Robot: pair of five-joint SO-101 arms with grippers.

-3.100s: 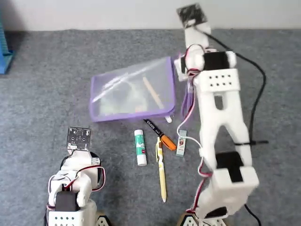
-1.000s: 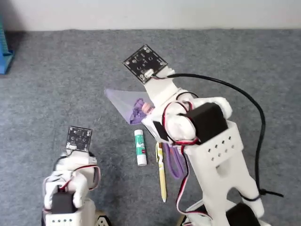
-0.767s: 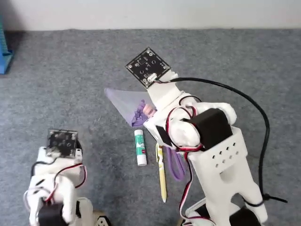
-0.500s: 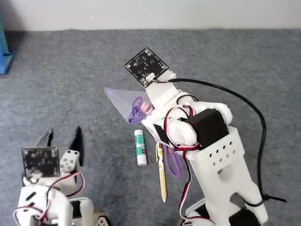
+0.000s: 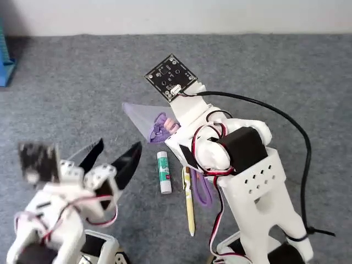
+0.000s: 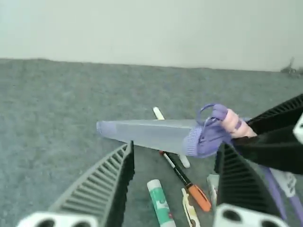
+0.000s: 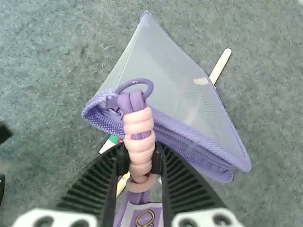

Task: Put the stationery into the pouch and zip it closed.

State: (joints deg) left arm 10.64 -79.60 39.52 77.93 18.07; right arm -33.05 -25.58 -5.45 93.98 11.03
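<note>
Pouch (image 7: 184,109) — hung by pull strap (image 7: 137,124), right gripper (image 7: 139,150) clenched on it. Left gripper (image 5: 118,147) spread, empty. Step: loading — next, grasp pouch's rim.

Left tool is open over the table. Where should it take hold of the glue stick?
The glue stick lies flat on the carpet, so it is probably best to come straight down from above and close across the middle of its barrel. The yellow pen lies close on one side, so keep that finger tight in.

— Anything readable?
— No. The glue stick (image 5: 164,179), at six o'clock from the pouch (image 5: 144,118), has a green label (image 5: 163,170), print too small. A tag (image 7: 142,207) bears a gold emblem (image 7: 142,218), no legible words.
</note>
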